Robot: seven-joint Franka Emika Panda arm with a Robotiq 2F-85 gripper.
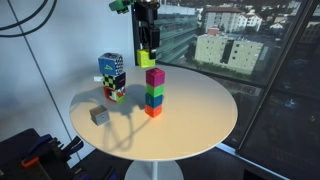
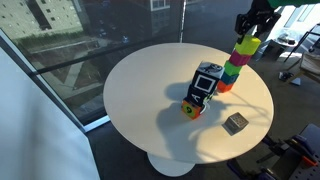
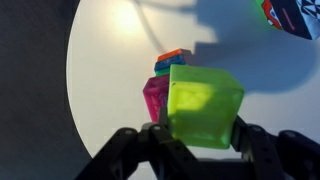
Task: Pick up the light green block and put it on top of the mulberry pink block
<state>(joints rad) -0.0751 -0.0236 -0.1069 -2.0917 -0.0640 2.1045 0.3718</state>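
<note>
We see the end effector [image 1: 147, 48] pinching the lime block [image 3: 205, 105] just above the pink block [image 1: 154, 76], which tops a stack [image 1: 153, 100] on the desk [image 1: 200, 115]; whether they touch is unclear.

The round white table [image 1: 195, 120] carries a grey cube [image 1: 98, 115] near its edge, a stack of patterned cubes [image 1: 111, 75] and, near that, an orange-red cube [image 1: 153, 110] (the foot of a cube stack).
</note>
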